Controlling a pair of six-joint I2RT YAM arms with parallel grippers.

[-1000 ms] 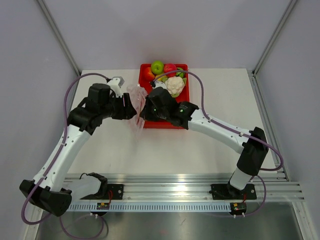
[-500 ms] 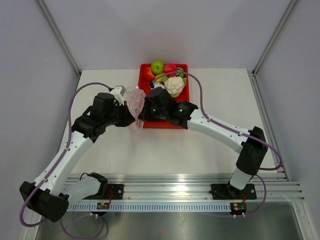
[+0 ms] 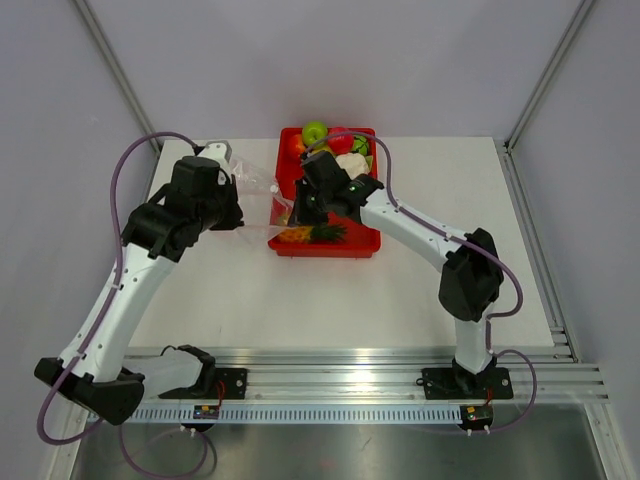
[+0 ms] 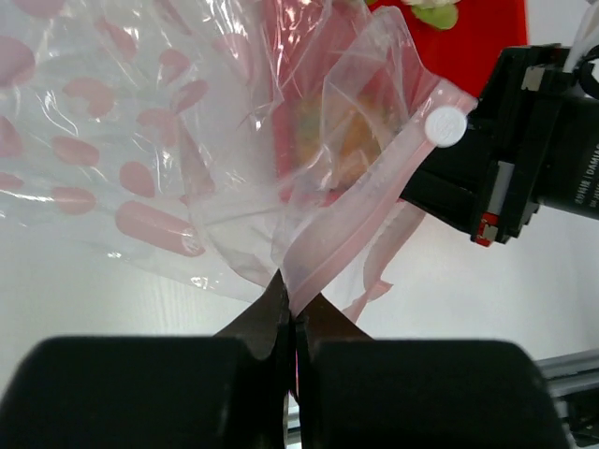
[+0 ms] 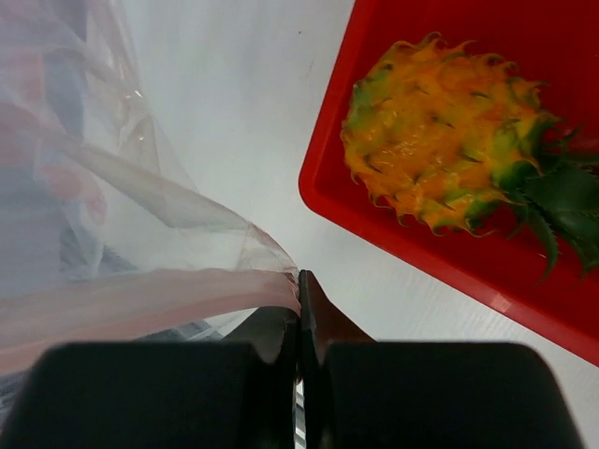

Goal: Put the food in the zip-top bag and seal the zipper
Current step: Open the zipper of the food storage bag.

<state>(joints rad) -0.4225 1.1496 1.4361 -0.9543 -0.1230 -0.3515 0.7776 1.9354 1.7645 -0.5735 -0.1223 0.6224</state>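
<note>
The clear zip-top bag (image 3: 252,182) with pink spots hangs stretched between my two grippers, left of the red tray (image 3: 330,251). My left gripper (image 4: 295,311) is shut on the pink zipper (image 4: 370,220) strip at the bag's mouth. Its white slider (image 4: 445,123) sits near the far end. My right gripper (image 5: 300,288) is shut on the opposite lip of the bag's mouth. From above, the left gripper (image 3: 243,203) and right gripper (image 3: 290,210) face each other. The orange pineapple (image 5: 438,159) lies in the tray (image 5: 393,238), as do a green apple (image 3: 315,131), a red fruit (image 3: 295,143) and a cauliflower (image 3: 350,163).
The tray sits at the back middle of the white table (image 3: 450,180). Grey walls with metal posts close in the back and sides. An aluminium rail (image 3: 350,360) runs along the near edge by the arm bases.
My left gripper has shut on the bag's zipper strip. Both arms have shifted, the bag is now drawn out between them, and the pineapple in the tray has come into view.
</note>
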